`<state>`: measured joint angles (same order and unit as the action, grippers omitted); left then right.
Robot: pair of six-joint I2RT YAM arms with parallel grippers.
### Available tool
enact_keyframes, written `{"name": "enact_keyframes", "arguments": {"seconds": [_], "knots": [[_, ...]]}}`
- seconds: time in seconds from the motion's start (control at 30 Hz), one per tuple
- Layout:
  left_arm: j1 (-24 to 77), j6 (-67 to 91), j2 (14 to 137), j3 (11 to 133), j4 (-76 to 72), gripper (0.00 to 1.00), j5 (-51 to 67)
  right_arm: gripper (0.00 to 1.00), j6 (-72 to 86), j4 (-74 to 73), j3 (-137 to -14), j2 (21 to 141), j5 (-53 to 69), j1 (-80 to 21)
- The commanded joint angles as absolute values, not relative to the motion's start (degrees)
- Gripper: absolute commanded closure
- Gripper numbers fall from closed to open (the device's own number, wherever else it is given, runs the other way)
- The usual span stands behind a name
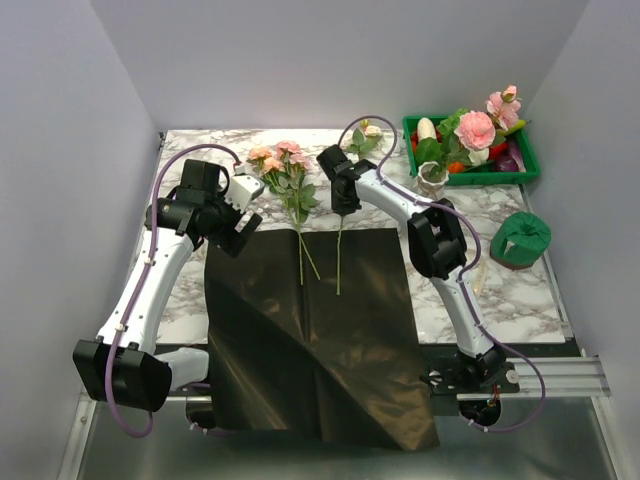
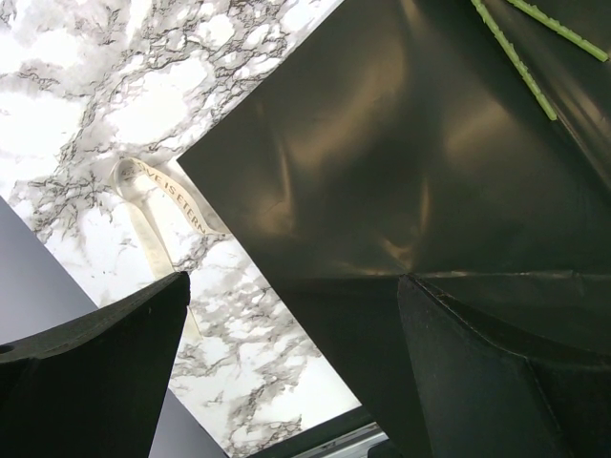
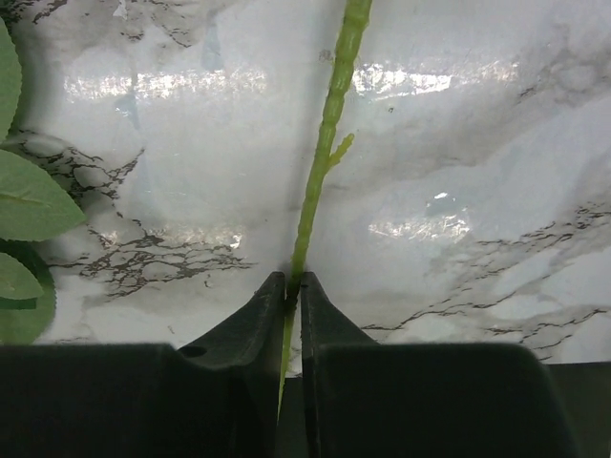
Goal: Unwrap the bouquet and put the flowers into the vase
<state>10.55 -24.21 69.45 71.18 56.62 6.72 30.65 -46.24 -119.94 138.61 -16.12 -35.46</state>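
Marble table (image 1: 520, 290) carries the spread wrapper (image 1: 310, 330). The right gripper (image 3: 293, 286) is pinched on one thin stem (image 3: 320, 172), and the left gripper (image 2: 291, 324) gapes idle. Such a stem may swivel or slip when lifted and miss the vase (image 1: 433, 180) beside the crate (image 1: 529, 152).

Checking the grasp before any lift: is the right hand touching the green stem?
Touching. The right wrist view shows the right hand pinching the green stem from both sides, with no gap.

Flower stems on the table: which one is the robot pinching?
The lone cream-bloomed stem, clamped by the right gripper; the pink bunch lies free.
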Motion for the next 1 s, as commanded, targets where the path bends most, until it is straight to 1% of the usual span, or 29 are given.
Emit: {"name": "enact_keyframes", "arguments": {"seconds": [0.0,0.07,0.1,0.13,0.33,0.47,0.5,0.6,0.63,0.9,0.97], "knots": [[10.2,-24.79,68.56,71.89,56.34,0.01,7.3,0.89,32.17,-46.58,-117.7,139.05,-13.71,-35.42],[10.11,-24.87,68.12,71.89,56.77,0.01,7.21,0.94,32.87,-45.36,-116.02,137.55,-12.75,-35.42],[10.11,-24.87,67.77,71.98,56.95,0.01,7.21,0.99,33.22,-45.0,-114.97,136.85,-12.31,-35.42],[10.19,-24.87,67.5,71.98,57.13,0.01,7.21,1.0,33.66,-44.22,-113.05,136.06,-12.22,-35.42],[10.11,-24.96,65.57,72.68,58.8,0.01,7.38,1.0,33.66,-35.44,-102.14,125.09,-14.05,-36.82],[10.11,-24.79,64.78,73.39,60.03,0.01,7.65,1.0,29.55,-27.96,-94.24,115.25,-17.83,-38.49],[10.11,-24.79,64.34,73.65,60.2,0.01,7.65,1.0,28.49,-26.12,-93.0,110.61,-18.45,-39.11],[10.11,-24.79,63.81,73.39,60.47,0.01,7.65,1.0,22.78,-17.6,-88.7,103.65,-19.34,-39.64],[10.11,-24.79,63.55,73.3,60.56,0.01,7.65,1.0,21.46,-13.66,-87.99,99.62,-19.07,-39.73],[10.11,-24.52,63.11,73.74,60.91,0.01,8.0,0.99,6.69,-1.86,-88.6,84.74,-20.03,-39.99],[10.11,-24.52,63.37,74.0,61.17,0.01,8.0,0.99,2.23,5.51,-86.05,80.19,-22.58,-40.08]]}}
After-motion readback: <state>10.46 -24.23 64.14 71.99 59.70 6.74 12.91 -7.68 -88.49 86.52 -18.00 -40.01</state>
